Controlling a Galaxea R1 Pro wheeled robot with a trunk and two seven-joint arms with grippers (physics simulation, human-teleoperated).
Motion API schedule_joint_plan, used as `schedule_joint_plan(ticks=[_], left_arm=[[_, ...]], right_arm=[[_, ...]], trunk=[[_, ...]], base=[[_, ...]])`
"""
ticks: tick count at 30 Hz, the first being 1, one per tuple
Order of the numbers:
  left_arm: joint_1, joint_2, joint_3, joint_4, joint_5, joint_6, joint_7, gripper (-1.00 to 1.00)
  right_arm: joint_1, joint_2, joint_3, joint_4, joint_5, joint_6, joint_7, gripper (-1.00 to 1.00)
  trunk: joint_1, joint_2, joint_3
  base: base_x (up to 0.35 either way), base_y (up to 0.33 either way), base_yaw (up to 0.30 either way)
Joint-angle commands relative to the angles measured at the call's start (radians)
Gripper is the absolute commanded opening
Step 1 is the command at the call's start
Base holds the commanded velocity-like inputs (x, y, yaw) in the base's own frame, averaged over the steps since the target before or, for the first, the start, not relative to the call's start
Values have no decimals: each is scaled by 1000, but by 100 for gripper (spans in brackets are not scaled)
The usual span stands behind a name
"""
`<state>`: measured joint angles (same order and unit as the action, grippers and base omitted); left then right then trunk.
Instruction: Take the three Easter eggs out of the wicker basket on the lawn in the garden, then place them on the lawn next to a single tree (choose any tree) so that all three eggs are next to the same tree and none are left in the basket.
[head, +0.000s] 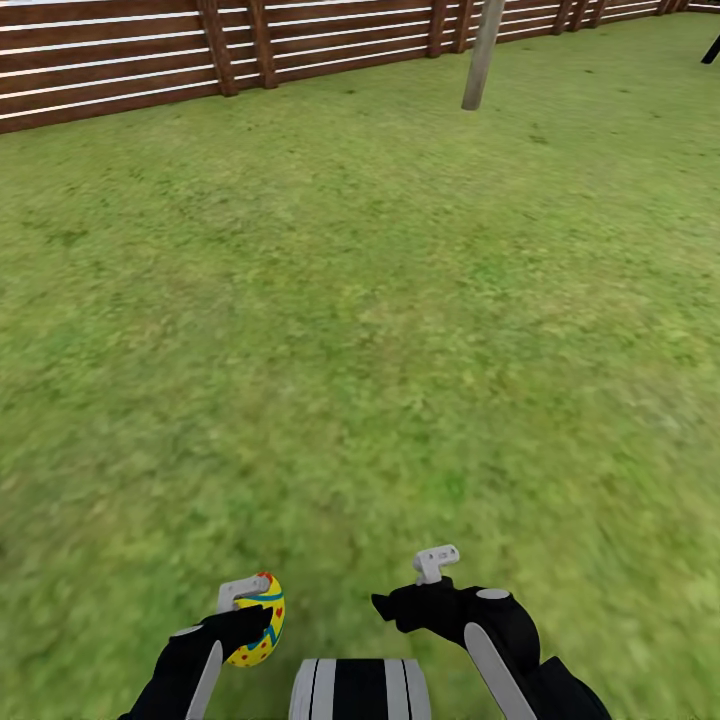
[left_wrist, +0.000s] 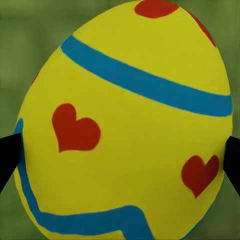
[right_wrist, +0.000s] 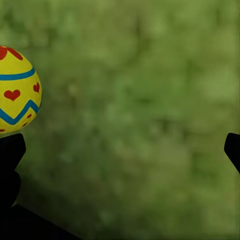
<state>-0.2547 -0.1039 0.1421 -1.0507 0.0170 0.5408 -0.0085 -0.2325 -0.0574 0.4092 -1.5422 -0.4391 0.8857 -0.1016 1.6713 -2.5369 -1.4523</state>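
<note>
Tree trunk (head: 481, 52) is cut off by the top edge; Easter egg (left_wrist: 125, 125) sits just above the frame's bottom; lawn (right_wrist: 140, 110) is blurred.

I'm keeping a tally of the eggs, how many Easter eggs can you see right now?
1. One Easter egg sits clamped in the left pincer, held above the lawn. The right pincer is open and empty. The other eggs may lie outside these views.

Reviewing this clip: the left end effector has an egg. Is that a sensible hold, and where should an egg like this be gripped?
Seems sensible. In the left wrist view the black fingertips press opposite flanks of the Easter egg, near its widest girth, with the long axis running across the finger line. That band is where curved sides are least likely to squirt out. The left end effector carries it above the lawn.
</note>
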Motion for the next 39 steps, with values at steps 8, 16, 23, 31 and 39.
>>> schedule_joint_plan(ticks=[8, 16, 23, 31, 39], left_arm=[[0, -1, 3, 45, 0, 5, -1, 100], [0, -1, 3, 45, 0, 5, -1, 100], [0, -1, 4, 44, 1, 6, 1, 100], [0, -1, 2, 44, 0, 7, 3, 100], [0, -2, 2, 44, 0, 7, 2, 100]], right_arm=[[-1, -1, 2, -1, -10, 2, -10, 100], [-1, -1, 2, -1, -12, 2, -10, 100], [-1, -1, 2, -1, -11, 2, -10, 100], [-1, -2, 2, -1, -10, 2, -10, 100], [-1, -3, 2, -1, -10, 2, -10, 100]], trunk=[[0, 0, -1], [0, 0, -1], [-1, 1, 11], [-5, 2, 42], [-8, 4, 73]], base=[[0, 0, 0], [0, 0, 0], [0, 0, 0], [0, 0, 0], [0, 0, 0]])
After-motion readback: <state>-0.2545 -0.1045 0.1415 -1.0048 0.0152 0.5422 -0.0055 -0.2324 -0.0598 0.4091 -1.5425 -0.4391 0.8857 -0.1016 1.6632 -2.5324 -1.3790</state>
